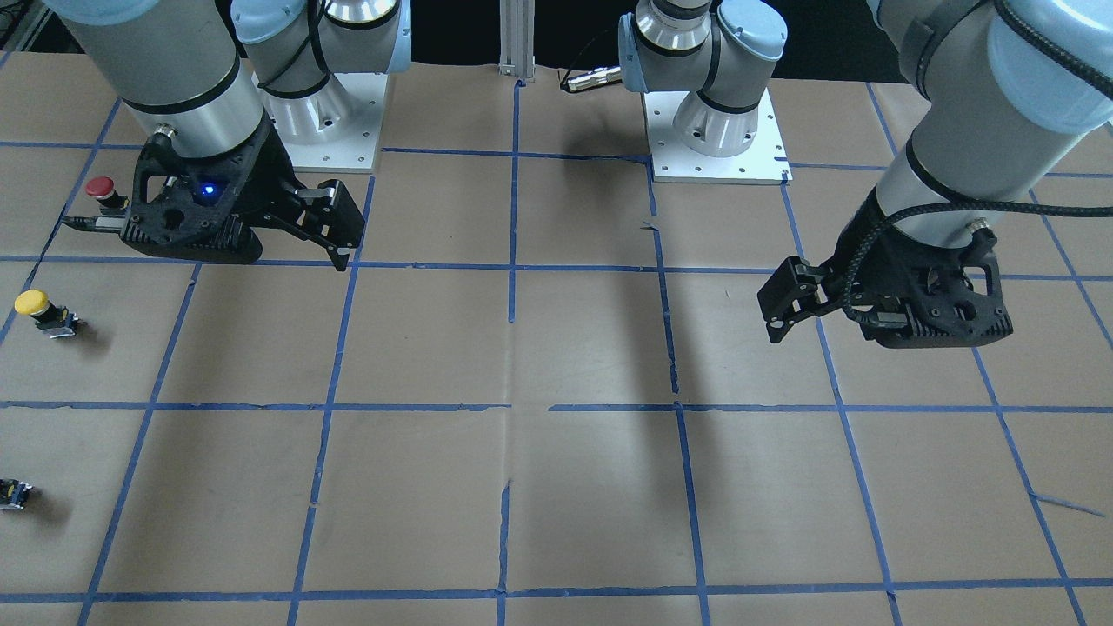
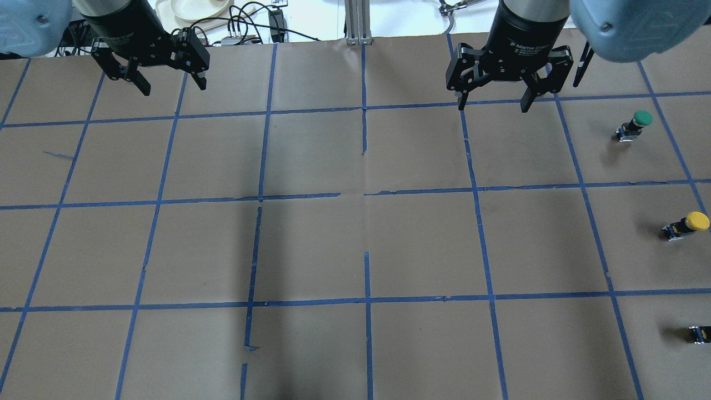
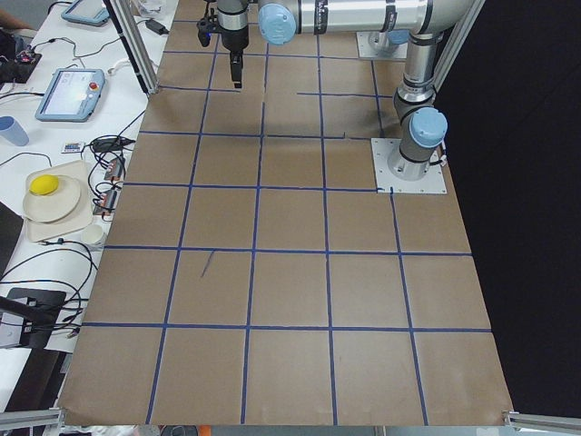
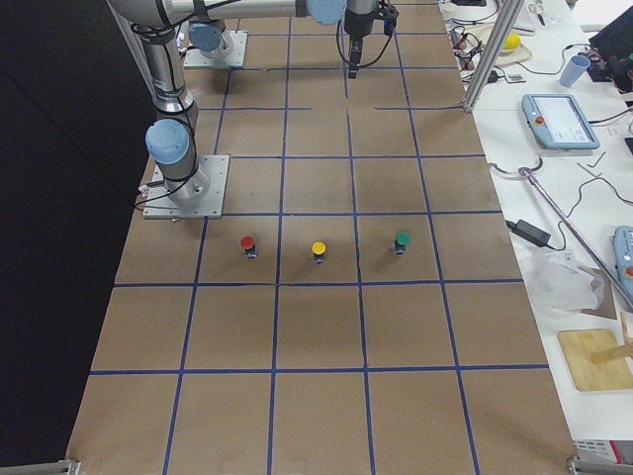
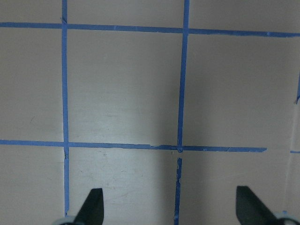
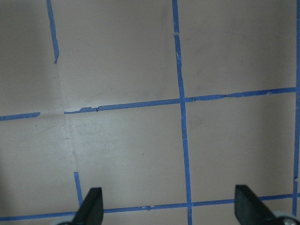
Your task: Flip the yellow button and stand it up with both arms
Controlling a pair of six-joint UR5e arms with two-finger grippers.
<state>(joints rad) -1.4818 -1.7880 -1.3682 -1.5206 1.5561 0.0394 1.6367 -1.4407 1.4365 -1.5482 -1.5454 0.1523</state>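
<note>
The yellow button (image 1: pixel 39 311) stands alone on the brown paper on the table's right side, cap up as far as I can tell. It also shows in the overhead view (image 2: pixel 687 225) and the exterior right view (image 4: pixel 317 250). My right gripper (image 1: pixel 343 243) is open and empty. It hangs above the paper, well away from the button, and shows in the overhead view (image 2: pixel 491 105) too. My left gripper (image 1: pixel 769 313) is open and empty on the far side of the table, also seen from overhead (image 2: pixel 169 83). Both wrist views show only bare paper and blue tape between open fingertips.
A red-capped button (image 1: pixel 102 191) stands beside the right gripper's body. A green-capped button (image 2: pixel 636 125) stands in line with the yellow one. A small dark piece (image 2: pixel 700 333) is cut off by the frame's edge. The arm bases (image 1: pixel 717 130) are bolted at the robot's side of the table.
</note>
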